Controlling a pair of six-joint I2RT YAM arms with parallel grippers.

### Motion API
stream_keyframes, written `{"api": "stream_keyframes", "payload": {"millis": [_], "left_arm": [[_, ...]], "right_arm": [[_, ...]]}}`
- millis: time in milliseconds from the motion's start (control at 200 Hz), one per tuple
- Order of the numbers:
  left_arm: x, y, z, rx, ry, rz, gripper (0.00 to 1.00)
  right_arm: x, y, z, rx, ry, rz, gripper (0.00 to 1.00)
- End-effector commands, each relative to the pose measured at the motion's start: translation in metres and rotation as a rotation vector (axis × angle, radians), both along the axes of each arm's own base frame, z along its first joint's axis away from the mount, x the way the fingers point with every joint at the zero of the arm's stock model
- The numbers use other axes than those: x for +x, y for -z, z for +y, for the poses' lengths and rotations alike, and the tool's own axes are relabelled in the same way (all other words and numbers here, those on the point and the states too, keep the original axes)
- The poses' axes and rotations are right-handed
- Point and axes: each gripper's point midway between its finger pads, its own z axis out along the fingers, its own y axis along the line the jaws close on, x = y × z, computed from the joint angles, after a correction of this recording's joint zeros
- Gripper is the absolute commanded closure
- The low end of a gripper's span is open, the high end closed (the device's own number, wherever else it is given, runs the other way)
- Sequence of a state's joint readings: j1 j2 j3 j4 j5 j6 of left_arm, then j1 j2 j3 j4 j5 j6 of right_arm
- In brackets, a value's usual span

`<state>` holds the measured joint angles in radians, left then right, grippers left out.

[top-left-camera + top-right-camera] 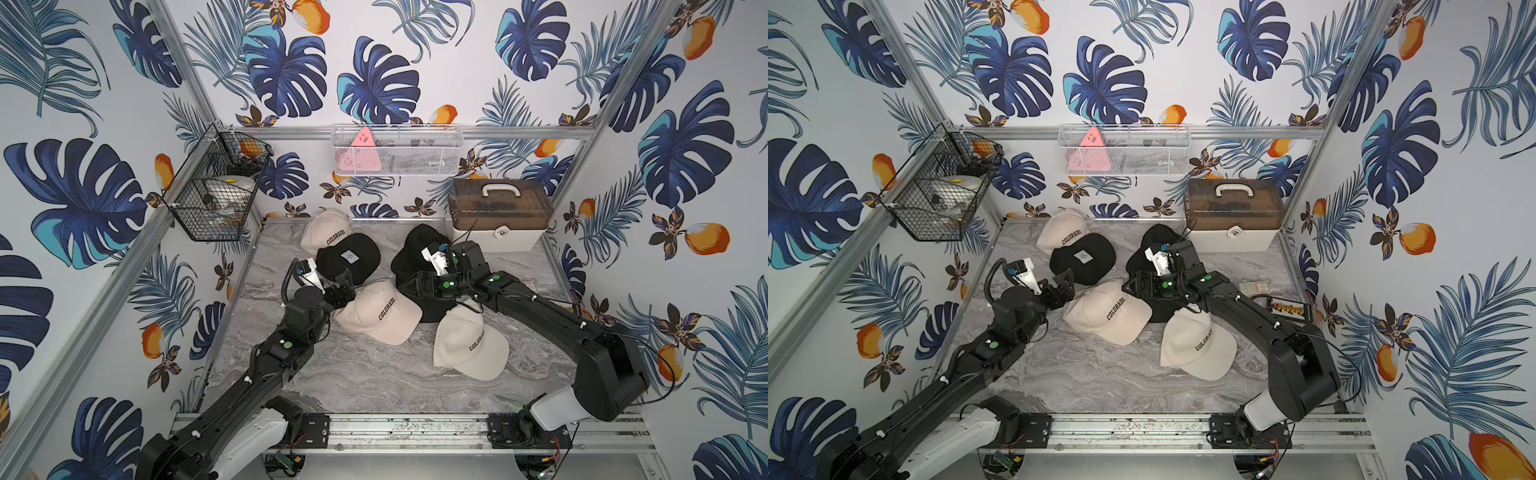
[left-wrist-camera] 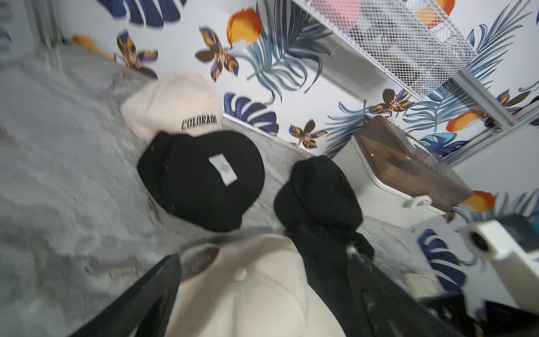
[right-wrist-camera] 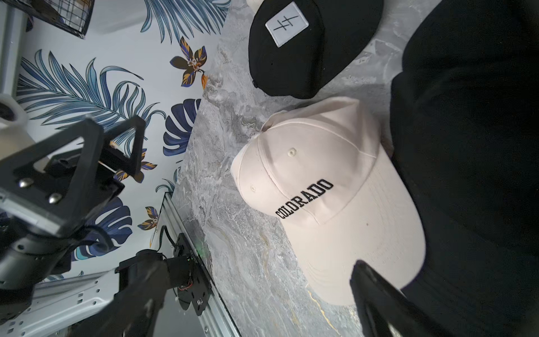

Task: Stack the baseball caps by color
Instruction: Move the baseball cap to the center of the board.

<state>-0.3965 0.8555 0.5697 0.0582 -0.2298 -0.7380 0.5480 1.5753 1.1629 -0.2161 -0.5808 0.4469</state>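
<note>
**Unstacked baseball caps on the marble table (image 1: 332, 382), both top views.**

- **Far left:** the far-left cream cap (image 1: 324, 230), lettered COLORADO, is partly covered by the tagged black cap (image 1: 359, 268), which bears a white patch.
- **Far centre:** the far black cap (image 1: 419, 243) lies just beside the storage box (image 1: 498, 241). Nearer, the second black cap (image 1: 431, 311) is largely hidden under the right arm.
- **Centre:** the middle cream cap (image 1: 378, 311) lies with its brim touching the second black cap.
- **Near right:** the near-right cream cap (image 1: 469, 345) lies with its crown against the same black cap.

The left gripper (image 1: 345, 286) has its jaws spread wide. In the left wrist view its fingers (image 2: 157, 280) flank the crown of the middle cream cap without clamping it. The right gripper (image 1: 409, 286) hangs over the second black cap with its jaws apart, and it holds nothing.
</note>
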Motion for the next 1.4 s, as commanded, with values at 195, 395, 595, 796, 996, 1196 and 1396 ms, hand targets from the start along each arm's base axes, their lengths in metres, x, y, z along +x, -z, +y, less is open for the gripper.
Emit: {"api": "stream_keyframes", "payload": {"millis": [195,395,595,796,996,1196,1396], "left_arm": [[-0.069,0.080,-0.005,-0.396,-0.100,0.486,0.14],[-0.063,0.102,-0.026,-0.623,-0.064,0.515,0.12],[-0.046,0.125,-0.028,-0.823,-0.060,0.516,0.10],[-0.034,0.134,-0.023,-0.832,-0.059,0.526,0.08],[-0.034,0.149,-0.002,-0.815,-0.146,0.529,0.13],[-0.030,0.152,0.015,-0.683,-0.145,0.502,0.16],[-0.028,0.145,0.029,-0.312,-0.065,0.563,0.14]], "right_arm": [[0.047,0.001,0.048,0.042,-0.055,-0.030,0.00],[0.075,0.030,0.065,0.003,-0.069,0.001,0.00],[0.079,0.062,0.070,-0.040,-0.095,0.066,0.00],[0.040,0.065,0.090,-0.012,-0.145,0.147,0.00],[0.006,0.048,0.087,0.052,-0.079,0.169,0.00],[-0.049,0.039,0.085,0.028,-0.082,0.115,0.00],[-0.032,0.040,0.040,-0.207,0.013,-0.112,0.00]]}}
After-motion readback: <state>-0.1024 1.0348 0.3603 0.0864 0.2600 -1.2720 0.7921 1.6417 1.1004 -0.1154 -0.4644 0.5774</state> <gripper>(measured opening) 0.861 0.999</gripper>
